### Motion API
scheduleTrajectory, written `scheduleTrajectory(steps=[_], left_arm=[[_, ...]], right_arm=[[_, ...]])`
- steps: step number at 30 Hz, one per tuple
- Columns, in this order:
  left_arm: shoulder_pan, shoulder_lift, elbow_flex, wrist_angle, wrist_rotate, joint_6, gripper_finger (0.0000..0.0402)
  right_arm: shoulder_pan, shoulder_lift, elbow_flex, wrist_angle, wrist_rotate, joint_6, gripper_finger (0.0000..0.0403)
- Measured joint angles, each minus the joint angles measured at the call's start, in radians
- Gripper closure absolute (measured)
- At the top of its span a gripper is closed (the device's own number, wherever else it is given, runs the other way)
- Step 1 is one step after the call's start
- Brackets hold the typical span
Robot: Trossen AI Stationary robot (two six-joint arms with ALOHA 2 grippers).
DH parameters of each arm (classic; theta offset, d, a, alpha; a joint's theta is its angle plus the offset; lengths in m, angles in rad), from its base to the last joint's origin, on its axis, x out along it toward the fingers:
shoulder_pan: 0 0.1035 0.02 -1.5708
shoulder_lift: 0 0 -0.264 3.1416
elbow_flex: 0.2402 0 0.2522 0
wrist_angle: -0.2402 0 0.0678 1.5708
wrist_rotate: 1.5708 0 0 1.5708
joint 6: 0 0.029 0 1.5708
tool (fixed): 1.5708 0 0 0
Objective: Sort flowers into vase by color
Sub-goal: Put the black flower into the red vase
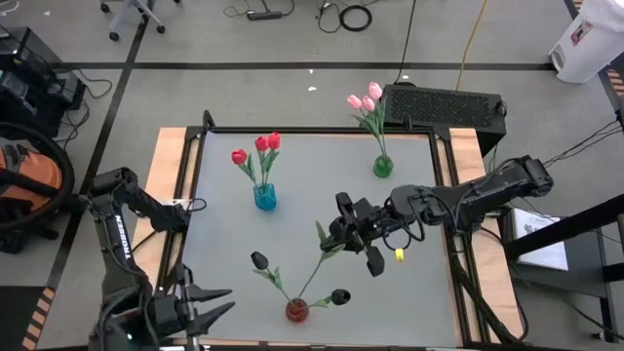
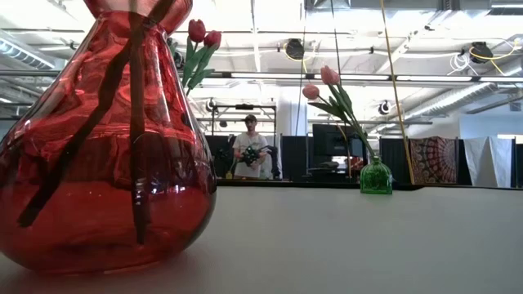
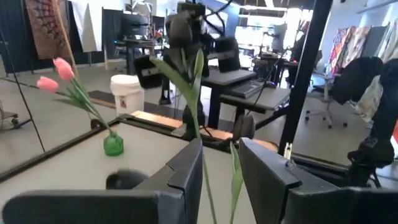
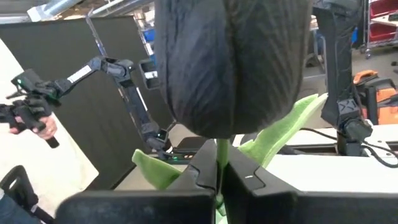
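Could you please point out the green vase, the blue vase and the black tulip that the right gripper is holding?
green vase (image 1: pixel 382 167), high view, on its body.
blue vase (image 1: pixel 264 198), high view, on its body.
black tulip (image 4: pixel 230 62), right wrist view, on its bud.

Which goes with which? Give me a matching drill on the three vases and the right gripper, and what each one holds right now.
Column one:
1. blue vase
2. green vase
3. red vase
4. right gripper

Column two:
A. pink tulips
B. lone black tulip, pinched by its stem
C. red tulips
D. black tulips, heads drooping out to the sides

Pairs: 1-C, 2-A, 3-D, 4-B.
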Motion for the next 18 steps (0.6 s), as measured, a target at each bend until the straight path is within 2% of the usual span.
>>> scheduleTrajectory(steps=[3,5,8,10,12,18], left_arm=[[0.002,0.000,0.000,-0.226,0.048,-0.242,0.0290],[0.015,0.000,0.000,-0.396,0.138,-0.427,0.0290],[0.051,0.000,0.000,-0.639,0.375,-0.693,0.0290],[0.077,0.001,0.000,-0.758,0.542,-0.813,0.0290],[0.095,0.001,0.000,-0.826,0.633,-0.859,0.0290],[0.101,0.001,0.000,-0.880,0.643,-0.818,0.0290]], right_arm=[[0.001,0.000,0.000,0.001,0.000,0.001,0.0403],[0.000,0.000,0.000,0.001,0.000,0.001,0.0403],[0.000,0.000,0.000,-0.015,0.000,0.001,0.0403],[0.002,0.003,0.000,-0.026,0.000,0.001,0.0403],[0.004,0.005,0.000,-0.040,0.000,0.001,0.0403],[0.021,0.029,0.000,-0.034,0.003,0.001,0.0403]])
